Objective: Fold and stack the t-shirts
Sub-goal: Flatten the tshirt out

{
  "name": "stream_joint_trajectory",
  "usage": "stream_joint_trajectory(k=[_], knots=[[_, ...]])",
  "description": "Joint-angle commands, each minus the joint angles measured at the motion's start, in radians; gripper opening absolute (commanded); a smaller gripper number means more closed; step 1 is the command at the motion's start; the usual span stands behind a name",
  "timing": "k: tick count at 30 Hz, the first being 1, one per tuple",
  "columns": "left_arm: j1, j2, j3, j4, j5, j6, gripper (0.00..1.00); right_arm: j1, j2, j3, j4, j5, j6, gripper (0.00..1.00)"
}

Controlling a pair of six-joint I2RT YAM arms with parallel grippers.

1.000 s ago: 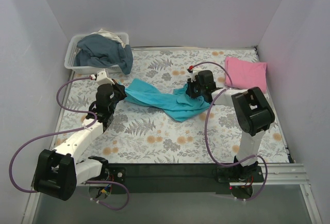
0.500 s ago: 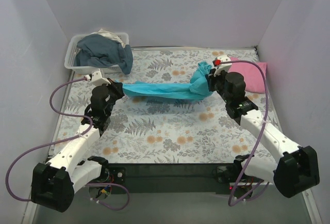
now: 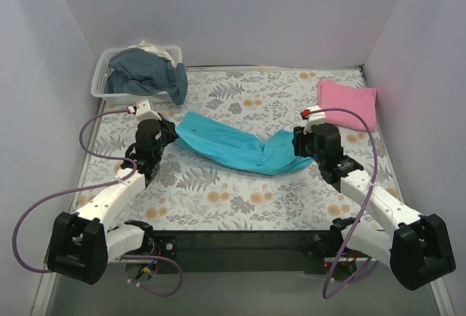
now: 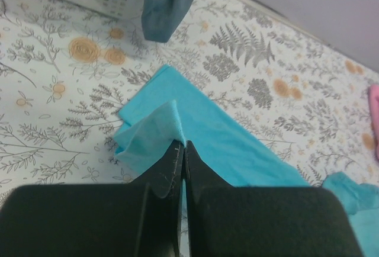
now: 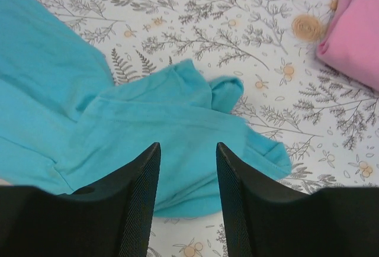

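Table [image 3: 218, 203] has a floral grey-and-orange print cover, boxed in by plain pale walls on the left, far and right sides. A dark strip runs along the near edge where the arm bases sit. Far left corner: a plastic bin [image 3: 100, 87] with a grey-blue garment [image 3: 145, 74] heaped in it, one end hanging over the rim onto the table.

Left gripper [image 4: 182, 149] – jaws fully closed, pinching a raised fold at the left end of the teal t-shirt [image 3: 233, 146]. The wrist view shows the cloth tenting up into the fingertips.

Right gripper [image 5: 187, 150] – jaws partly open, a clear gap between the fingers, nothing clamped. It sits over the right end of the teal shirt; can't tell whether the fingers touch the cloth.

The teal shirt is not folded. It lies as a long rumpled band across mid-table, running from the left gripper down to the right one, with the right end bunched in loose overlapping folds and a small flap sticking out.

Pink t-shirt [image 3: 348, 103] is already folded to a neat rectangle in the far right corner, by the right wall, apart from the teal one.
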Motion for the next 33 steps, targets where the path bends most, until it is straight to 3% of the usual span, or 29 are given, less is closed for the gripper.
stream_joint_trajectory(k=[1,6,11,19,24,29,31,33], knots=[[0.006,0.024,0.006,0.011,-0.005,0.006,0.00,0.000,0.002,0.001,0.019,-0.005,0.028,0.39],[0.004,0.037,0.003,0.020,-0.004,0.009,0.00,0.000,0.059,0.024,0.059,-0.083,0.032,0.40],[0.006,0.047,0.000,0.031,0.018,0.006,0.00,-0.008,0.189,0.058,0.103,-0.005,0.035,0.45],[0.004,0.053,-0.001,0.037,0.028,0.004,0.00,-0.051,0.318,0.096,0.134,-0.057,0.056,0.50],[0.006,0.050,-0.003,0.040,0.035,0.001,0.00,-0.085,0.266,0.046,0.140,-0.088,0.079,0.51],[0.006,0.062,-0.001,0.046,0.038,0.001,0.00,-0.105,0.169,-0.002,0.148,-0.239,0.105,0.52],[0.004,0.068,-0.001,0.051,0.044,-0.002,0.00,-0.086,0.157,0.000,0.156,-0.316,0.120,0.52],[0.006,0.073,-0.001,0.051,0.045,-0.002,0.00,-0.043,0.155,0.012,0.154,-0.293,0.122,0.53]])
